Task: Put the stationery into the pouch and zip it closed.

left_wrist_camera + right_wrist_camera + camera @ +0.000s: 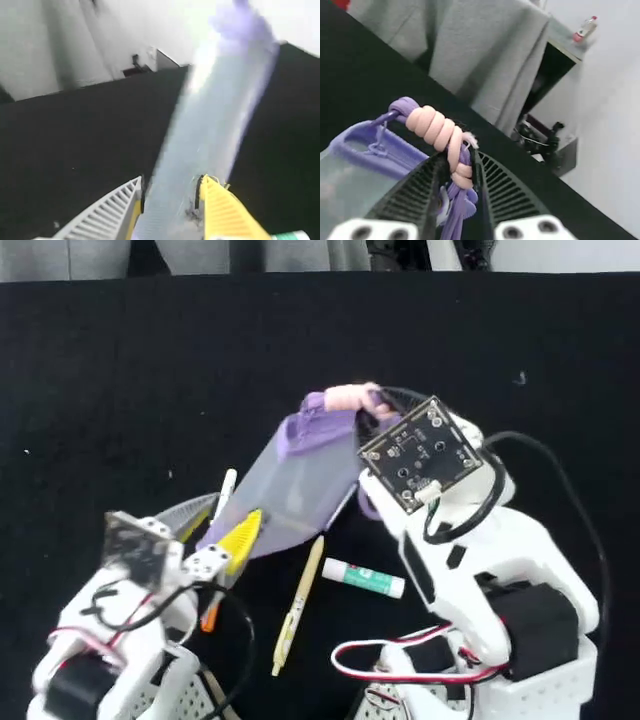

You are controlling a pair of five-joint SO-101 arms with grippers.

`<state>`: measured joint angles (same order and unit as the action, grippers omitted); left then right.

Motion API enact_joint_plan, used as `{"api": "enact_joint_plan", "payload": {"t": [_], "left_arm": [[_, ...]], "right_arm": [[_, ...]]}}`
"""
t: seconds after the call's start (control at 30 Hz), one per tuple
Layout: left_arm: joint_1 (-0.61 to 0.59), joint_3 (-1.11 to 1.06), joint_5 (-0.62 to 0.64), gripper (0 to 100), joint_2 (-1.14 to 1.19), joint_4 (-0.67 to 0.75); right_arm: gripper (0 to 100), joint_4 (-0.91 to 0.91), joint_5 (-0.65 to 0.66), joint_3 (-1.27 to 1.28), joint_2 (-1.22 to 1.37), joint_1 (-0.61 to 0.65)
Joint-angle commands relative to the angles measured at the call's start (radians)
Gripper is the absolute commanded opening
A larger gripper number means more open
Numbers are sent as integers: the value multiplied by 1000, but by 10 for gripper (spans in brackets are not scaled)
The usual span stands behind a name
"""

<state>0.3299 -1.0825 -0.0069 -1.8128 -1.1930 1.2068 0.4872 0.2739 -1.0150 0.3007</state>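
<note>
White arms; red-white cables; left hand yellow-white; right hand black, ribbed.

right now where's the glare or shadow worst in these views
Left wrist view: backlight washes the upper pouch pale, above the left pincer closing on it. High view: even light, and the black table swallows shadows. Right wrist view: the wall behind is bright, and the right pincer is dark around the cord.
</note>
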Motion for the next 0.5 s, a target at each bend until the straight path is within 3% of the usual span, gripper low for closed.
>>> {"api": "enact_joint_plan", "payload": {"t": [0.0,0.33,0.47], "left_arm": [[-41,150,14,199,-6,-81],[-44,127,12,200,-6,-89],[-39,216,12,200,-6,-163]], "right_arm": [[11,5,-38,7,-47,83],[12,55,25,166,-328,183],[12,74,25,171,-343,186]]}}
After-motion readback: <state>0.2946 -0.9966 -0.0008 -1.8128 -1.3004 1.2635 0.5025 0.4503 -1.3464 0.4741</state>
